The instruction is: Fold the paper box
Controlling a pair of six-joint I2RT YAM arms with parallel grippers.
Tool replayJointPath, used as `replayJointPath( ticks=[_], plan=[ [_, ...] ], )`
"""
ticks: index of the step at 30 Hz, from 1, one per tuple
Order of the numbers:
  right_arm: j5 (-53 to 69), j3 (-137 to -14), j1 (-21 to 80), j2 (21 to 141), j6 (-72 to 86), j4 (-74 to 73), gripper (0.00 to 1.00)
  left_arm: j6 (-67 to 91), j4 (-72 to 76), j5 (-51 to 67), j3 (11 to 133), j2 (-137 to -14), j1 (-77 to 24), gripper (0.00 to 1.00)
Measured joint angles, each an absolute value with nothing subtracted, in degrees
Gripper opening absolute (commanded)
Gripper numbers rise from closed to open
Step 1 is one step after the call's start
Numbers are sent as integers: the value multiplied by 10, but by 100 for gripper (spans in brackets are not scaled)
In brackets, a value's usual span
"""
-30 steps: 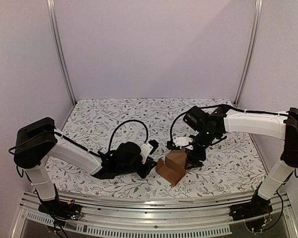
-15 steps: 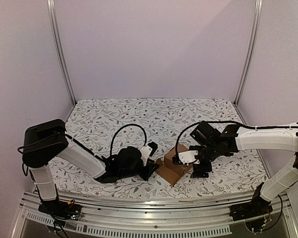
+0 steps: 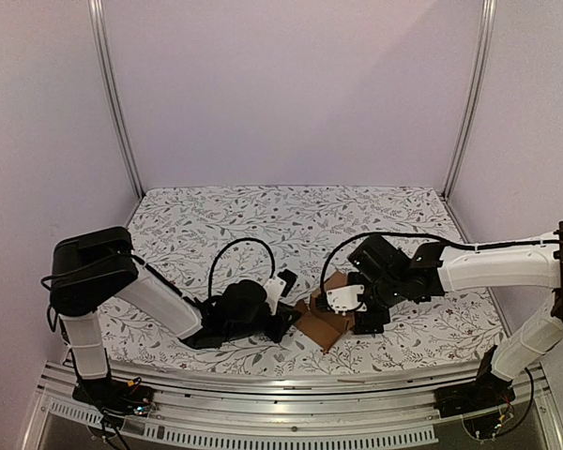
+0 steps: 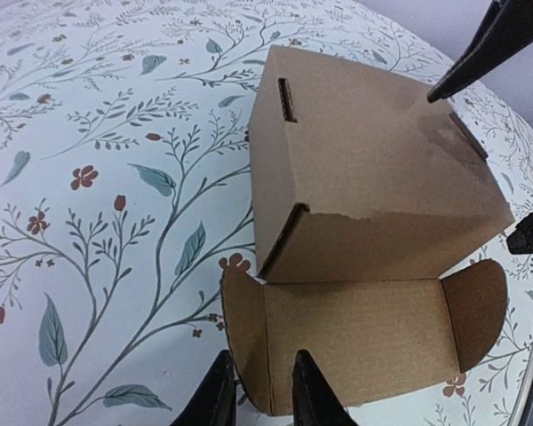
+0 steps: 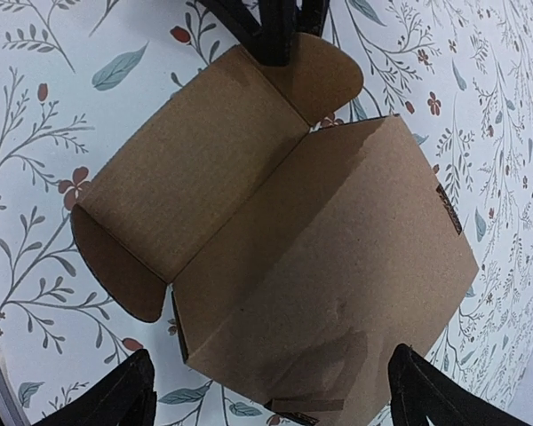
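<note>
The paper box (image 4: 364, 169) is a brown carton lying on the floral cloth, its lid flap (image 4: 355, 342) folded out flat toward my left wrist camera. The lid has a rounded ear tab at each end. My left gripper (image 4: 258, 390) has its jaws closing round the left ear tab (image 4: 244, 328) next to its crease. In the top view the box (image 3: 324, 319) lies between my left gripper (image 3: 286, 323) and right gripper (image 3: 366, 317). My right gripper (image 5: 271, 399) is open wide above the box body (image 5: 338, 266), one finger on each side of its far end.
The floral tablecloth (image 3: 263, 220) covers the whole table. Lilac walls with metal posts (image 3: 113, 103) close it in at the back and sides. An aluminium rail (image 3: 263, 384) runs along the near edge between the arm bases.
My right arm has come down and nearer, and its jaws opened wider. The box stayed lying in about the same place. My left gripper barely moved at the lid.
</note>
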State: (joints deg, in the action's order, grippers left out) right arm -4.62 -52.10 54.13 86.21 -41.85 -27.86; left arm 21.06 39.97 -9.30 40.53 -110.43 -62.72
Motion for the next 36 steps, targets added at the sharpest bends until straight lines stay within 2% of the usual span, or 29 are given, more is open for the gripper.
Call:
replayJointPath(
  ticks=[6, 10, 25, 36],
  plan=[
    [-44, -518, 565, 882, -430, -279, 90, 211, 416, -81, 406, -1118, -625, 6],
    [-49, -519, 568, 893, -430, -266, 89, 210, 434, -79, 403, -1121, -625, 2],
    [-59, -526, 570, 904, -428, -252, 82, 162, 437, -82, 403, -1121, -626, 0],
    [-65, -530, 570, 908, -428, -256, 82, 146, 370, -97, 438, -1114, -630, 0]
  ],
)
